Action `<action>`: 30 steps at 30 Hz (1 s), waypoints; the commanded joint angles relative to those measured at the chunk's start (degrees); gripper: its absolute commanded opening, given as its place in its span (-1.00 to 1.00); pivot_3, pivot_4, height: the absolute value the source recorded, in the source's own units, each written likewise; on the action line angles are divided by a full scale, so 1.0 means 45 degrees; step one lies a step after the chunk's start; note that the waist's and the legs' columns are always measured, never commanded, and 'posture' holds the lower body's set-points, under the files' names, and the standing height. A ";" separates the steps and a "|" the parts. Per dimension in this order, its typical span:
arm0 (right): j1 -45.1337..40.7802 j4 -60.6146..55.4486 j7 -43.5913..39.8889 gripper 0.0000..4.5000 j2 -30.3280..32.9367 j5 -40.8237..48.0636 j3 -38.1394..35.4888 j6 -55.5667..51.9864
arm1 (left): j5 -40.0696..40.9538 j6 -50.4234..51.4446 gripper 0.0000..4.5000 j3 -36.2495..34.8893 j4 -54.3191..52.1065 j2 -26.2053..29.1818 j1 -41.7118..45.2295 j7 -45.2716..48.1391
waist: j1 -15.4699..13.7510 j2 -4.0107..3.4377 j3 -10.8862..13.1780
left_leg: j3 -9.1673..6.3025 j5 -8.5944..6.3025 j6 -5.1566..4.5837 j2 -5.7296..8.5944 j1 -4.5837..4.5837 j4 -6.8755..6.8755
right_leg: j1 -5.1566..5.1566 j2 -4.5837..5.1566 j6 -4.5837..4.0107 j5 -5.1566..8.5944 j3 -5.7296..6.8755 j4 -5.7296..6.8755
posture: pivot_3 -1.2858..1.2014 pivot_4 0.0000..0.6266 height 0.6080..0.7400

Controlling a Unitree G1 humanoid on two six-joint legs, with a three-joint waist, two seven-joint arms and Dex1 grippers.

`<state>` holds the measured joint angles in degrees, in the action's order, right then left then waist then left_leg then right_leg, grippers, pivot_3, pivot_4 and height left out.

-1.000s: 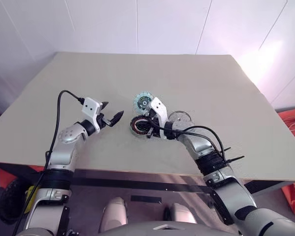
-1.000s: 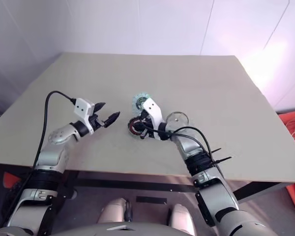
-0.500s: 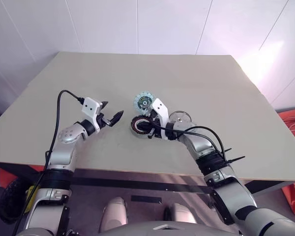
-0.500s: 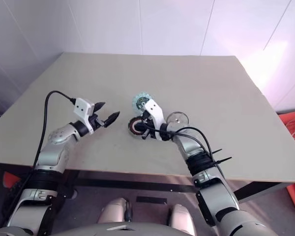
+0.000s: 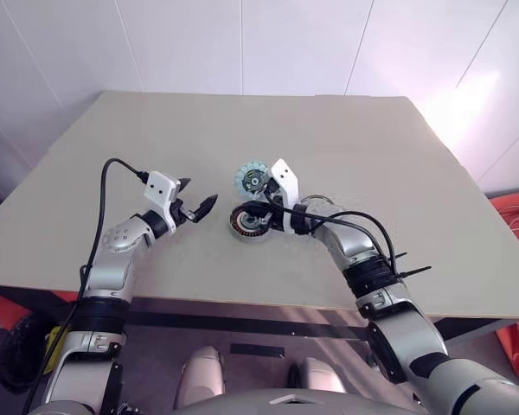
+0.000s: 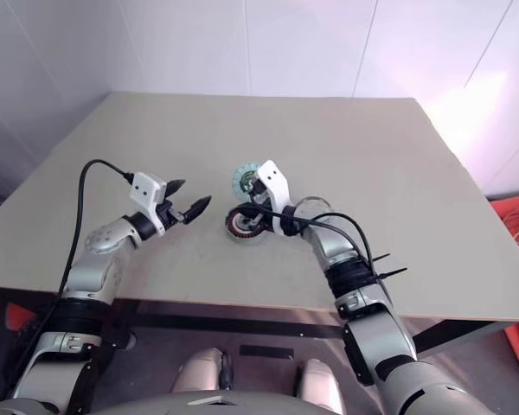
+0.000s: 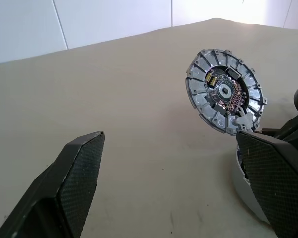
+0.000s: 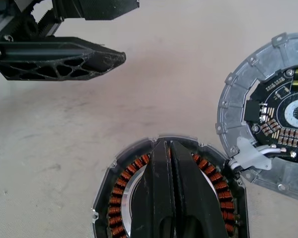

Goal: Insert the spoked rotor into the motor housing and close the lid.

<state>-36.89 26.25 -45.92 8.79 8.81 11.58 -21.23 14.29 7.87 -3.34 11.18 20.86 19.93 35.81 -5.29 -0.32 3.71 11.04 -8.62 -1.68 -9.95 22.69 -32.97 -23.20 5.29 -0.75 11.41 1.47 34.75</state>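
Copper windings of housing (image 8: 169, 198) sit under right gripper (image 8: 170, 148), fingers together, empty. Left gripper (image 7: 174, 183) wide apart, nr lid (image 7: 223, 90). Risk: tips could scrape windings; wheel (image 5: 316, 203) behind right wrist, not inserted.

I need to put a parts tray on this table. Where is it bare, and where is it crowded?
The table is bare along its far edge, and at its right end beyond the spoked rotor. It is crowded mid-table: lid, motor housing and rotor cluster together, with the shut right gripper over the housing and the open left gripper alongside.
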 commanded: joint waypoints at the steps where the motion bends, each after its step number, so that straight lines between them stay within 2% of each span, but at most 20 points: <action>1: 0.0021 0.0614 0.0057 -0.98 -0.0095 -0.0213 0.0000 0.0637 | 0.0026 -0.0217 1.00 -0.0169 -0.0250 0.0094 0.0173 -0.0012 | -0.0004 0.0000 0.0000 | 0.0000 0.0000 0.0000 0.0000 0.0001 0.0000 | -0.0001 0.0000 0.0000 0.0000 0.0000 0.0000 | 0.03 -1.00 1.00; 10: 0.0106 0.0608 0.0056 -0.98 -0.0093 -0.0093 -0.0259 0.0840 | 0.0025 -0.0209 1.00 -0.0172 -0.0231 0.0105 0.0191 -0.0003 | 0.0000 0.0002 -0.0001 | 0.0001 0.0001 0.0002 0.0001 -0.0005 -0.0001 | 0.0003 0.0001 0.0032 0.0019 -0.0001 0.0000 | 0.03 -1.00 1.00; 17: -0.0195 -0.1311 0.0217 -0.98 0.0146 0.0679 -0.1132 0.0141 | 0.0034 -0.0212 1.00 -0.0168 -0.0218 0.0075 0.0187 0.0000 | -0.0007 0.0002 -0.0001 | 0.0001 0.0001 0.0002 0.0001 -0.0003 0.0000 | 0.0002 0.0000 0.0010 0.0006 -0.0001 0.0000 | 0.03 -1.00 1.00; 24: 0.0042 -0.2905 0.0968 -0.98 0.1093 0.1200 -0.2187 -0.1613 | 0.0058 -0.0206 1.00 -0.0166 -0.0183 0.0023 0.0163 -0.0013 | -0.0035 0.0004 -0.0001 | 0.0001 0.0001 0.0002 0.0004 -0.0002 0.0006 | 0.0002 0.0001 -0.0001 -0.0001 -0.0001 -0.0001 | 0.03 -1.00 1.00; 29: 0.0631 -0.3434 0.1163 -0.98 0.2414 0.1251 -0.2866 -0.2323 | 0.0048 -0.0231 1.00 -0.0151 -0.0146 -0.0008 0.0125 -0.0003 | -0.0058 0.0005 0.0000 | 0.0002 0.0002 0.0003 0.0008 -0.0003 0.0004 | 0.0007 0.0003 0.0044 0.0026 -0.0001 -0.0002 | 0.03 -1.00 1.00; 30: 0.0760 -0.3568 0.1179 -0.90 0.2682 0.1249 -0.2969 -0.2395 | 0.0046 -0.0232 1.00 -0.0139 -0.0131 -0.0025 0.0125 0.0003 | -0.0055 0.0005 0.0000 | 0.0001 0.0002 0.0003 0.0008 -0.0003 0.0004 | 0.0007 0.0003 0.0045 0.0026 -0.0001 -0.0003 | 0.03 -1.00 1.00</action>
<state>-33.31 13.70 -40.83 19.72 13.55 -0.13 -31.60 14.28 7.84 -3.33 11.28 20.66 19.91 35.89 -5.54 -0.29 3.71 11.06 -8.61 -1.67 -9.91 22.68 -32.95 -23.17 5.30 -0.55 11.52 1.46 34.73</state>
